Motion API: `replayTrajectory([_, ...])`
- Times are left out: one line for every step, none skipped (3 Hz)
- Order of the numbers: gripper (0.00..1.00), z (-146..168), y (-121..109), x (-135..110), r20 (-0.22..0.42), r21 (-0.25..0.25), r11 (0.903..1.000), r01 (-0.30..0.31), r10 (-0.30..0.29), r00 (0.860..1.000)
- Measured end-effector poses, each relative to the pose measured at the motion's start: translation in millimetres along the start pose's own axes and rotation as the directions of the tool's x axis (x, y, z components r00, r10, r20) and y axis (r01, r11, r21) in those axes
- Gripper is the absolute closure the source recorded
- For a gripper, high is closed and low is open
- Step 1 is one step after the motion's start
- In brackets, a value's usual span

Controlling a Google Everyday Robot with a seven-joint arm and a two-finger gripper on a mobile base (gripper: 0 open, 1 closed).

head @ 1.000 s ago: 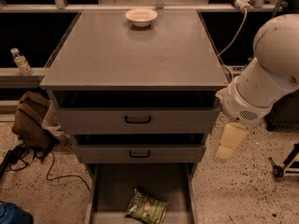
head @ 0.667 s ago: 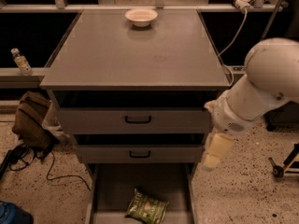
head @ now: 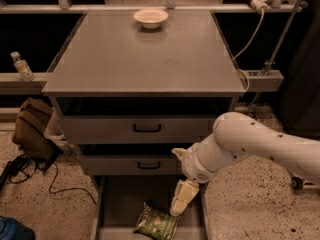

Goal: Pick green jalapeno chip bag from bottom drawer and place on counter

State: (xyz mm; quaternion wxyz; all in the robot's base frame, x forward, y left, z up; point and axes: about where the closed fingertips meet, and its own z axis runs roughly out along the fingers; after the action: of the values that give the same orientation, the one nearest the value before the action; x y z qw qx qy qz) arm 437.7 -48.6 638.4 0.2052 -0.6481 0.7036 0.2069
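Note:
The green jalapeno chip bag [head: 156,220] lies flat on the floor of the open bottom drawer [head: 120,204], near its front centre. My gripper [head: 181,199] hangs inside the drawer on the white arm, its pale tip just above and to the right of the bag's top corner. The counter [head: 145,54] is the broad grey cabinet top above.
A white bowl [head: 150,17] sits at the counter's far edge. The two upper drawers [head: 140,128] with black handles are slightly pulled out. A brown bag [head: 32,129] and cables lie on the floor at left, a water bottle [head: 21,65] stands on the left ledge.
My arm has swung left and down from the cabinet's right side, and the gripper is now low inside the bottom drawer beside the chip bag.

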Motion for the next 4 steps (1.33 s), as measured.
replayTrajectory([0.00,-6.1,-0.5,0.7,-0.011,0.004,1.0000,-0.006,0.006,1.000])
replayTrajectory([0.00,6.5,0.4,-0.4,0.037,0.019,0.9998,-0.012,0.011,0.999])
replayTrajectory([0.00,65.1,5.7,-3.3,0.152,0.009,0.9978,-0.065,0.063,0.986])
replayTrajectory([0.00,133.2,-7.9,7.1,0.254,0.021,0.9894,-0.144,0.134,0.958])
